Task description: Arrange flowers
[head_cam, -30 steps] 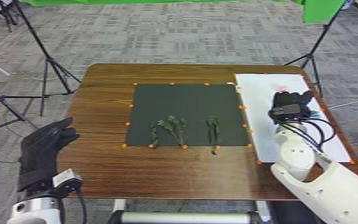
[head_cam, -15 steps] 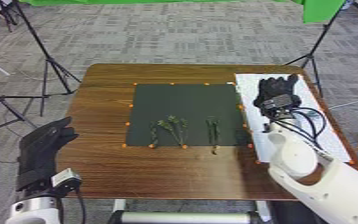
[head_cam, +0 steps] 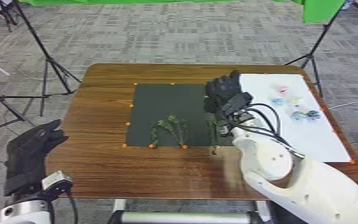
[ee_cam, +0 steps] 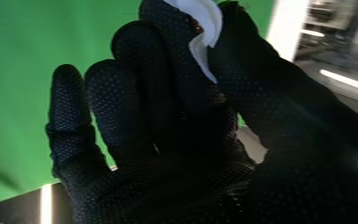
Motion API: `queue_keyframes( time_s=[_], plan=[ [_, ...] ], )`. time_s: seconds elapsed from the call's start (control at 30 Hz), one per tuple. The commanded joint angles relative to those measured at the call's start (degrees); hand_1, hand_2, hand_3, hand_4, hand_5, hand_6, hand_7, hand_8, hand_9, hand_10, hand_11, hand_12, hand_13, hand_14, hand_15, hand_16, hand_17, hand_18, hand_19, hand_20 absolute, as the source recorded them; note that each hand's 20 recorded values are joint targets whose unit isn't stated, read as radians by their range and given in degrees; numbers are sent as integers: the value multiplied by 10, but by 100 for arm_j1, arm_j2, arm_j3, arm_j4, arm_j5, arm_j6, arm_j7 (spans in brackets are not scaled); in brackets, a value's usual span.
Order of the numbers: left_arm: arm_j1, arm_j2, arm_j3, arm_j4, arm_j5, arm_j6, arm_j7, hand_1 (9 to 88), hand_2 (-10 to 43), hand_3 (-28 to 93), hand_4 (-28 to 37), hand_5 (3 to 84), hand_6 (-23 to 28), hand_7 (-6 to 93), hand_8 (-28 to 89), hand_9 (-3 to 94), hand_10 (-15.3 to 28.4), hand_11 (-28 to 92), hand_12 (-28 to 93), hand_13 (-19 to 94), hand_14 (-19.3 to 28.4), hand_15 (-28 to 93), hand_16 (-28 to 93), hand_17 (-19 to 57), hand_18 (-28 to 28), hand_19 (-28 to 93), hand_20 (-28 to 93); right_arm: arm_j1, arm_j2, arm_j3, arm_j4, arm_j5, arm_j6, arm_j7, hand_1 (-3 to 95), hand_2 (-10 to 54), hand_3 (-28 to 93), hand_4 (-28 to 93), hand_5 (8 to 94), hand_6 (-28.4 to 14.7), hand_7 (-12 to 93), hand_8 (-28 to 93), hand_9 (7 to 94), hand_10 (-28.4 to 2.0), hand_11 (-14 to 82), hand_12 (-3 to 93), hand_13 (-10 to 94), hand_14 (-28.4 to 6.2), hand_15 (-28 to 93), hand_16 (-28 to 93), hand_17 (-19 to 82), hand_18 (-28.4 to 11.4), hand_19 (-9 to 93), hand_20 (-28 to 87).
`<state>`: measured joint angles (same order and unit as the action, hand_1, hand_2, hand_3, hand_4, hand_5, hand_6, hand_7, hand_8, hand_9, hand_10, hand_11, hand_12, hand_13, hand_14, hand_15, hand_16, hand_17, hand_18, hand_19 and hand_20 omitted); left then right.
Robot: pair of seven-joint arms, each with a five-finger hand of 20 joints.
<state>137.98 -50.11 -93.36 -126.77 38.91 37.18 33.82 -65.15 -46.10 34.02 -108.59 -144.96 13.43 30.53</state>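
Black-gloved right hand (head_cam: 222, 92) pinches a white petal (ee_cam: 207, 21) between thumb and finger, other fingers extended.

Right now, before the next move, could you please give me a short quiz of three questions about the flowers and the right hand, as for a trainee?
1. True or false: in the head view, the green stems lie to the left of the white sheet.
2. Fill in the blank: the flower farthest from the robot on the sheet is ____ in colour.
3. Choose one: what does the right hand pinch?
a) a green stem
b) a white piece
c) a blue flower

Key: 1 true; 2 pink; 3 b.
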Motion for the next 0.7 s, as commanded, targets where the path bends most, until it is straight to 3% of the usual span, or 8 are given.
queue_keyframes(
  time_s=[0.03, 0.2, 0.3, 0.37, 0.53, 0.7],
  plan=[
    [53, 45, 15, -7, -72, 95, 33, 286, 46, 822, -155, 534, 172, 213, -101, 434, 251, 537, 147, 335, 284, 843, -227, -40, 243, 547, 466, 277, -832, -430, 71, -40, -48, -412, 502, -75, 793, -283, 803, -9, 306, 85, 666, -134, 461, 400, 491, -178, 800, 326, 119, -258, 731, 245],
    [-95, -42, 17, 28, 55, 2, -112, 286, 46, 822, -156, 533, 172, 213, -100, 434, 250, 537, 146, 336, 284, 843, -227, -40, 243, 546, 466, 184, -1330, -557, 239, -270, -132, -740, 501, -76, 793, -283, 803, -8, 309, 83, 668, -133, 461, 399, 492, -175, 799, 326, 119, -257, 729, 247],
    [-175, -134, 27, 59, 160, -66, -240, 287, 46, 820, -157, 533, 172, 212, -100, 434, 250, 538, 146, 335, 284, 843, -227, -40, 242, 546, 466, -263, -1890, -168, 529, -615, -240, -1274, 501, -75, 794, -283, 803, -7, 310, 82, 668, -133, 460, 398, 492, -175, 799, 326, 119, -256, 729, 247],
    [-295, -147, 119, 115, 152, -122, -222, 287, 46, 819, -158, 533, 172, 212, -100, 434, 250, 537, 146, 335, 284, 843, -227, -40, 243, 546, 466, -230, -2087, -315, 739, -592, -159, -1240, 501, -76, 794, -283, 804, -7, 310, 80, 668, -132, 461, 397, 493, -173, 799, 326, 119, -256, 728, 247],
    [-579, -260, 248, 217, 315, -242, -359, 287, 46, 818, -158, 532, 171, 213, -100, 434, 251, 537, 145, 335, 284, 843, -227, -40, 243, 546, 467, -1083, -2882, 460, 1087, -1213, -503, -1942, 500, -76, 794, -283, 804, -5, 311, 75, 669, -130, 464, 398, 494, -172, 799, 327, 120, -254, 726, 247],
    [-867, -251, 418, 307, 381, -363, -420, 288, 46, 818, -158, 532, 171, 214, -101, 433, 251, 536, 146, 335, 284, 843, -228, -40, 243, 546, 467, -1012, -2895, 325, 1415, -1425, -414, -1839, 497, -78, 795, -283, 803, -2, 314, 70, 672, -126, 466, 396, 496, -171, 799, 326, 119, -253, 725, 247]
  ],
)
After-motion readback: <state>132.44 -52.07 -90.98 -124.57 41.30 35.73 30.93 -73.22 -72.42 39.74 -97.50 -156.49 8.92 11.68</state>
